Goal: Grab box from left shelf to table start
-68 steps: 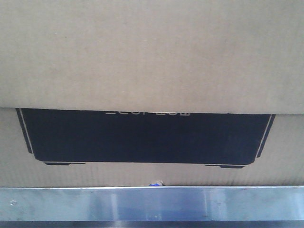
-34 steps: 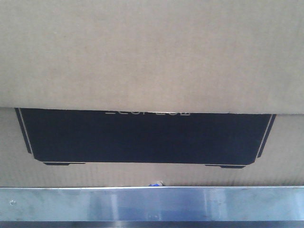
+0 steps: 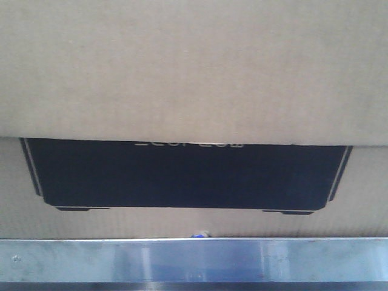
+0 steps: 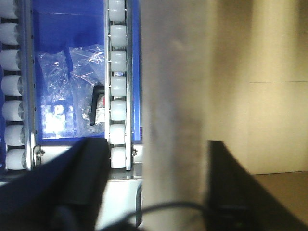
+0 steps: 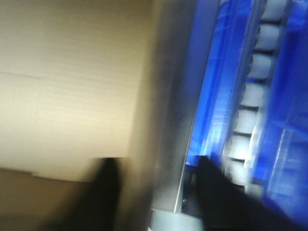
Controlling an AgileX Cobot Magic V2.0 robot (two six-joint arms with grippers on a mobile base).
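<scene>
The box [image 3: 194, 66] fills the front view, brown cardboard with a wide black panel [image 3: 182, 176] and partly hidden pale lettering. It rests just behind the silvery shelf [image 3: 194, 259] edge. In the left wrist view my left gripper [image 4: 156, 161] is open and straddles a blurred vertical edge of the box [image 4: 173, 96]; a gap shows beside the left finger [image 4: 89, 178]. My right gripper [image 5: 156, 168] also stands open astride a box [image 5: 72, 86] edge, in a blurred view. The table is out of view.
A small screw [image 3: 16, 258] sits at the shelf's left end. A blue rack with white rollers [image 4: 118, 72] runs beside the box, with clear plastic bags [image 4: 72, 86] lying in it. Similar rollers [image 5: 250, 101] show at the right side.
</scene>
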